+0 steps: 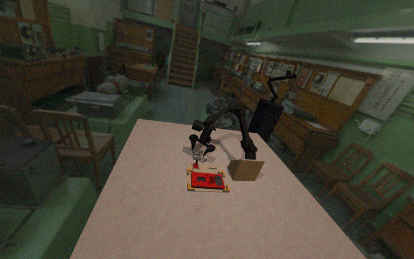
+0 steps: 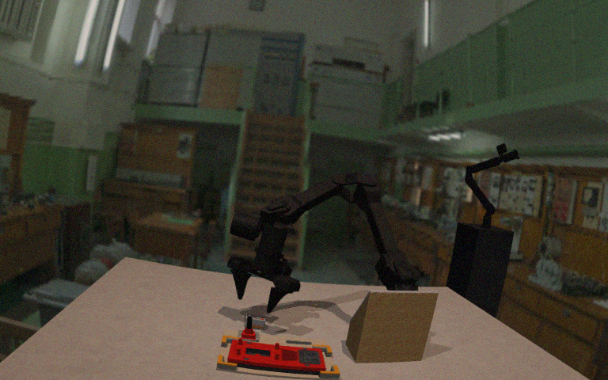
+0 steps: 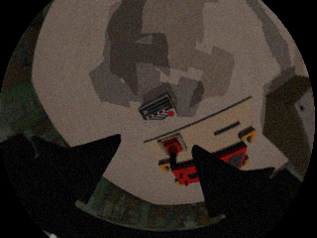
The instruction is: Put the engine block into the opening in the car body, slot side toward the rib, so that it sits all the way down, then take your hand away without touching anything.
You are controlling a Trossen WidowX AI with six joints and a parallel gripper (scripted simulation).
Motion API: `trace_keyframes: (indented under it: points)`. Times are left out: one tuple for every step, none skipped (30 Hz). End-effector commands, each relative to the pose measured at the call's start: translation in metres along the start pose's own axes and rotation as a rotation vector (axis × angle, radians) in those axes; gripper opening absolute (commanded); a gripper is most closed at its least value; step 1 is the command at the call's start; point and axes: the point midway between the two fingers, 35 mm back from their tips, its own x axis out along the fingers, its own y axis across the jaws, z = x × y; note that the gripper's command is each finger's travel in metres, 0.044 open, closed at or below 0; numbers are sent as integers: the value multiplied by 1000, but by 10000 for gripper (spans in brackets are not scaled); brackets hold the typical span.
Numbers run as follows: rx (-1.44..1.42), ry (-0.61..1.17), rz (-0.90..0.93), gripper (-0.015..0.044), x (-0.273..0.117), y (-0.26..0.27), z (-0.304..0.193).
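The engine block is a small grey block with dark slots and a red dot on it. It lies on the table just behind the board. The red car body lies flat on the board between yellow corner pieces. Its dark opening shows toward the left end and looks empty. The rib cannot be made out. My gripper is open and empty, above the table near the engine block, not touching it.
A red piece with an upright black knob stands at the board's back left corner. A brown wedge-shaped block stands right of the board. A black pillar bearing a thin arm stands beyond the table.
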Motion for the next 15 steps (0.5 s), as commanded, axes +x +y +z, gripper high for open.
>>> trace_keyframes:
  points:
    - [106,-27,-12,440,-3,2,1]
    - [139,-35,-15,440,-4,2,1]
    - [172,-43,-18,440,-5,2,2]
    - [204,-51,-21,440,-7,2,2]
    - [237,-60,-23,440,-8,3,3]
    - [269,-68,-24,440,-9,3,3]
    - [301,-77,-26,440,-10,3,4]
    - [334,-85,-27,440,-11,4,4]
    - [366,-94,-28,440,-12,4,5]
    - [398,-103,-28,440,-13,5,5]
    - [430,-112,-28,440,-15,5,6]
    - [463,-121,-27,440,-16,5,6]
    - [495,-130,-26,440,-17,6,7]
    - [527,-139,-25,440,-18,6,7]
    - [559,-148,-23,440,-20,7,8]
